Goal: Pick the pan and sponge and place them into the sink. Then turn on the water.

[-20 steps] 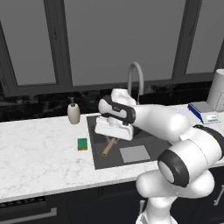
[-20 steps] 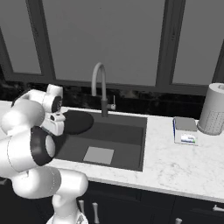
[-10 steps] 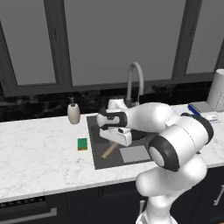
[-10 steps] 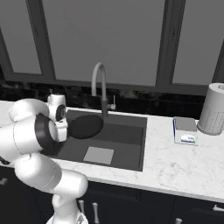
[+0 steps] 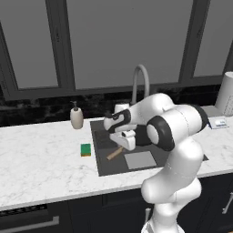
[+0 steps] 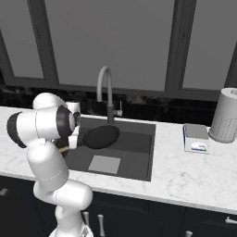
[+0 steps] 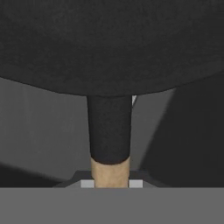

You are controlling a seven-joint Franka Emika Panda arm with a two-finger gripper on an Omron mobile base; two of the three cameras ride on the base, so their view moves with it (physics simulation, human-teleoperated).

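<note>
Left base view: arm bent low over the sink (image 5: 102, 154), the landmark here. The hand (image 5: 124, 140) sits above the sink's left half, with a light-brown handle end poking out below it toward the sink's left wall; the pan body is partly blocked by the arm from this side. Sponge (image 5: 86, 149) lies flat on the desk (image 5: 41, 159), just beside the sink's left rim, green top up. Soap dispenser (image 5: 76, 118) stands left of the sink's back-left corner, faucet (image 5: 140, 79) arches up behind the sink's back rim, and the pale square patch (image 5: 140, 159) shows on the sink floor. Right base view: this side gives what the left one partly hides, the round black pan (image 6: 100, 137) held up over the sink's left half, disc roughly level and clear of the sink floor, handle running back into the arm. The faucet's neck stands right behind the pan. Right of the sink on the desk are a small box (image 6: 196, 138) and a paper towel roll (image 6: 226, 115), well apart from the sink. Sponge is blocked by the arm here. Hand view: pan fills the top, dark neck of the handle runs down to the light-brown wooden part, which goes in between the fingertips; hand is pinched tight on the pan handle. Dark sink wall behind.
</note>
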